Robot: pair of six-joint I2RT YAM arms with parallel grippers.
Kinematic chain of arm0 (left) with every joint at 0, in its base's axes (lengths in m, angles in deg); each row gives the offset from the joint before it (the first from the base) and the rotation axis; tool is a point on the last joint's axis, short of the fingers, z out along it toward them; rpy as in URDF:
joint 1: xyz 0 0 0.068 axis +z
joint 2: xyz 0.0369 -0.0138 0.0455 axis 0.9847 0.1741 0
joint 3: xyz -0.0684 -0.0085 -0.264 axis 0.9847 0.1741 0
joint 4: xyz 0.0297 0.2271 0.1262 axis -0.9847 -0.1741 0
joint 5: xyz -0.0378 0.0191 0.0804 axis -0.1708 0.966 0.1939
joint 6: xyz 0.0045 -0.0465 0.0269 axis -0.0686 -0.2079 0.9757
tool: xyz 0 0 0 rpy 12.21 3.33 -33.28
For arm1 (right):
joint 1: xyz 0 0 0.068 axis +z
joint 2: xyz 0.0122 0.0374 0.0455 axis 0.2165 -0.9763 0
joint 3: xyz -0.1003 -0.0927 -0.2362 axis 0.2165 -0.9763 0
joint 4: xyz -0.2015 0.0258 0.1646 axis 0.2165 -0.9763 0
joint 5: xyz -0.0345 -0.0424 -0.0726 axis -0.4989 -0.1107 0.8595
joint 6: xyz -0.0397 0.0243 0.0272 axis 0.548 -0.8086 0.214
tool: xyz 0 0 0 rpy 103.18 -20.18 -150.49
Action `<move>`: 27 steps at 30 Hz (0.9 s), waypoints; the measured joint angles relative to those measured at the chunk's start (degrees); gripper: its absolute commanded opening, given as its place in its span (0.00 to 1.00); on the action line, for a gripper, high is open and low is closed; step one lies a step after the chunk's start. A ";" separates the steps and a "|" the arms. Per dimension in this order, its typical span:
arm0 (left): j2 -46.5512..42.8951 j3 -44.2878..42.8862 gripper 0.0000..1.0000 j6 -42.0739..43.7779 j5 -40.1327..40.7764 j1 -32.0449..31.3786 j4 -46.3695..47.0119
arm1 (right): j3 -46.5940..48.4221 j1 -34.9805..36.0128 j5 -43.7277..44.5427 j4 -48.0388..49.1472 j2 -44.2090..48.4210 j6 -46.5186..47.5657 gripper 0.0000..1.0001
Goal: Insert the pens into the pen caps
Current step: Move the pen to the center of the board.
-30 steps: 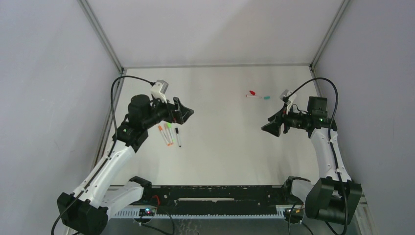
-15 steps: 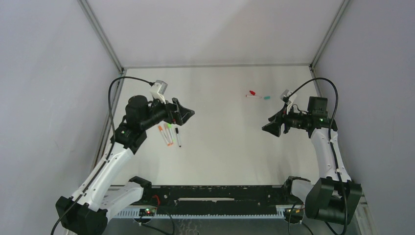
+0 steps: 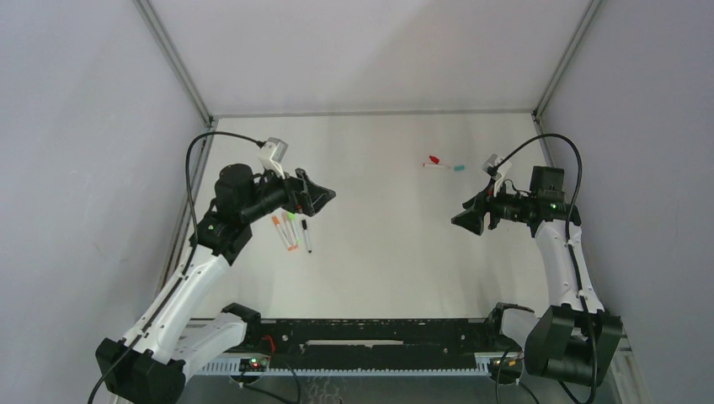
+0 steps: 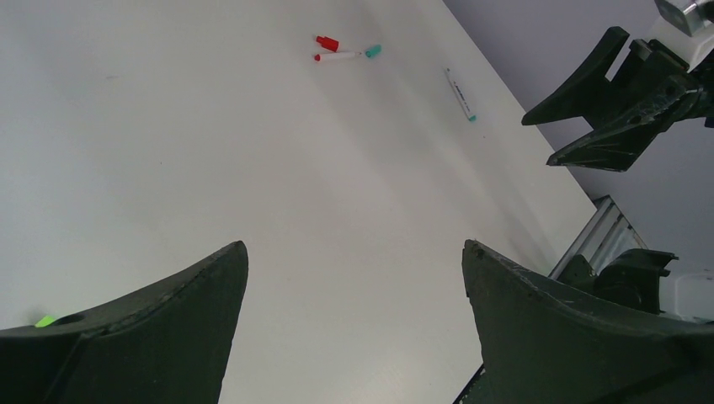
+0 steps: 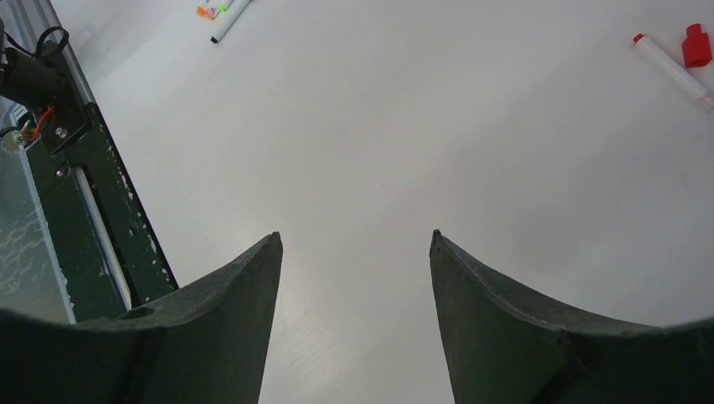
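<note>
Near the left edge lie several white pens: an orange-ended pen (image 3: pixel 285 234), a green-ended pen (image 3: pixel 291 217) and a black-tipped pen (image 3: pixel 306 237). My left gripper (image 3: pixel 322 200) hovers open just above and to the right of them, with nothing between its fingers. At the far right lie a red cap (image 3: pixel 434 159), a red-tipped pen (image 3: pixel 436 166) and a teal cap (image 3: pixel 459 168). The left wrist view shows the same red cap (image 4: pixel 327 43), teal cap (image 4: pixel 373 51) and a teal-ended pen (image 4: pixel 460 93). My right gripper (image 3: pixel 465 223) hangs open and empty, nearer than the red pen (image 5: pixel 669 71).
The black rail (image 3: pixel 379 332) with the arm bases runs along the near edge, and it shows in the right wrist view as a black rail (image 5: pixel 93 210). Grey walls close in the white table (image 3: pixel 379 252) on the left, right and far sides.
My left arm has shifted very slightly, its gripper nudged a touch to the right. The right arm and all the pens and caps have stayed put.
</note>
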 measured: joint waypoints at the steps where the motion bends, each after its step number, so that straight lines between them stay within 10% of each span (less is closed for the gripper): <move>1: 0.00 0.00 1.00 -0.20 -0.20 0.13 0.00 | 0.00 0.00 0.02 0.00 0.00 0.00 0.72; 27: 0.24 0.00 1.00 -2.60 -3.26 3.41 1.33 | 0.00 0.02 2.32 1.44 0.00 -1.88 0.72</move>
